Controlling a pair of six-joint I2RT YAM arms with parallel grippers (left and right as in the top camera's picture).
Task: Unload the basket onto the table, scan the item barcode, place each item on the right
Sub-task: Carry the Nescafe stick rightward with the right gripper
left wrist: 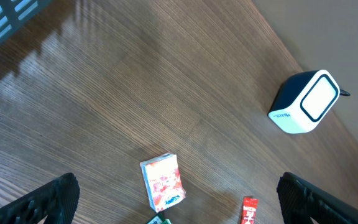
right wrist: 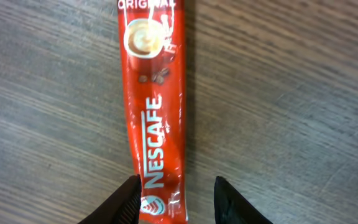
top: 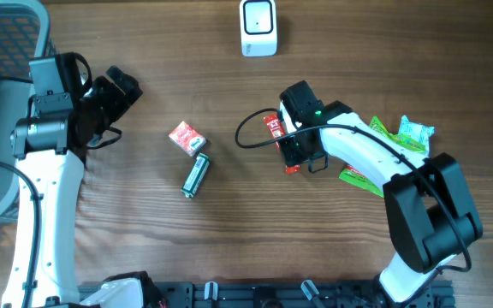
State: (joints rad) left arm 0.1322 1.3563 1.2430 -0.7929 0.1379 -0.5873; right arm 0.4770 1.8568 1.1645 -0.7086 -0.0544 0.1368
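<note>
A red Nescafe sachet (right wrist: pixel 154 106) lies flat on the wooden table, its length running away from the camera in the right wrist view. My right gripper (right wrist: pixel 176 190) straddles its near end. The left finger (right wrist: pixel 129 193) touches the sachet's edge, and a gap remains between the sachet and the right finger (right wrist: pixel 225 196). From overhead, the right gripper (top: pixel 294 147) covers most of the sachet (top: pixel 272 127). The white barcode scanner (top: pixel 258 27) stands at the table's far edge. My left gripper (top: pixel 118 90) hangs wide open and empty at the left, looking toward the scanner (left wrist: pixel 304 102).
A small red-and-white box (top: pixel 187 138) and a green pack (top: pixel 196 175) lie mid-table. Green snack packets (top: pixel 400 137) lie under the right arm. A wire basket (top: pixel 7 34) occupies the far left corner. The box (left wrist: pixel 163 182) also shows between the left fingers.
</note>
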